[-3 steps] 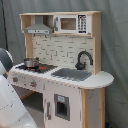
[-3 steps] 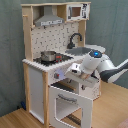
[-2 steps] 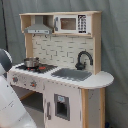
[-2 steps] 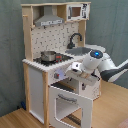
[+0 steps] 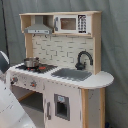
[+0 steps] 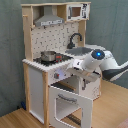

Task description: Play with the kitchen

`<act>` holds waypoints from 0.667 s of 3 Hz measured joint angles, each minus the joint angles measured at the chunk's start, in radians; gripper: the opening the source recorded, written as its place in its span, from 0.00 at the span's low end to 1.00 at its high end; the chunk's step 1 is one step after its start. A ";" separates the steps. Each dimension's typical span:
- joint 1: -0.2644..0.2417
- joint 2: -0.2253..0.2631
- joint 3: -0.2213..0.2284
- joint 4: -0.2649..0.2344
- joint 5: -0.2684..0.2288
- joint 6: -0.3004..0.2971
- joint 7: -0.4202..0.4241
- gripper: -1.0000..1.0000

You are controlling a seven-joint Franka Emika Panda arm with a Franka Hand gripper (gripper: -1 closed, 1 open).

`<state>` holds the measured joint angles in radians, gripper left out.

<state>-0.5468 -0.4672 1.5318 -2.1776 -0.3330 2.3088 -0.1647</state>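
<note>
The kitchen [image 5: 60, 70] is a tall white and light-wood toy with a range hood [image 5: 37, 27], a microwave [image 5: 70, 23], a black faucet [image 5: 83, 59] and a grey sink [image 5: 71, 74]. A small metal pot [image 5: 31, 62] sits on the hob. In the second exterior view the kitchen [image 6: 50, 30] has its oven door [image 6: 70, 102] swung open sideways. My gripper [image 6: 79, 70] hangs just above that door, close to the counter's front edge and knobs. In the first exterior view only a white arm link [image 5: 7, 105] shows at the lower left.
A grey curtain [image 5: 115, 45] hangs behind the kitchen. The floor [image 6: 15, 117] is light wood. The arm's body [image 6: 112, 67] reaches in from the second exterior view's right, beside the sink counter.
The arm has shifted only slightly in front of the oven. The oven door stays open and the pot has not moved.
</note>
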 joint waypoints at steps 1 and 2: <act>0.047 -0.031 -0.035 0.025 -0.055 -0.086 0.008 1.00; 0.090 -0.067 -0.060 0.054 -0.105 -0.177 0.009 1.00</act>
<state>-0.4567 -0.5343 1.4723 -2.1235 -0.4379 2.1315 -0.1553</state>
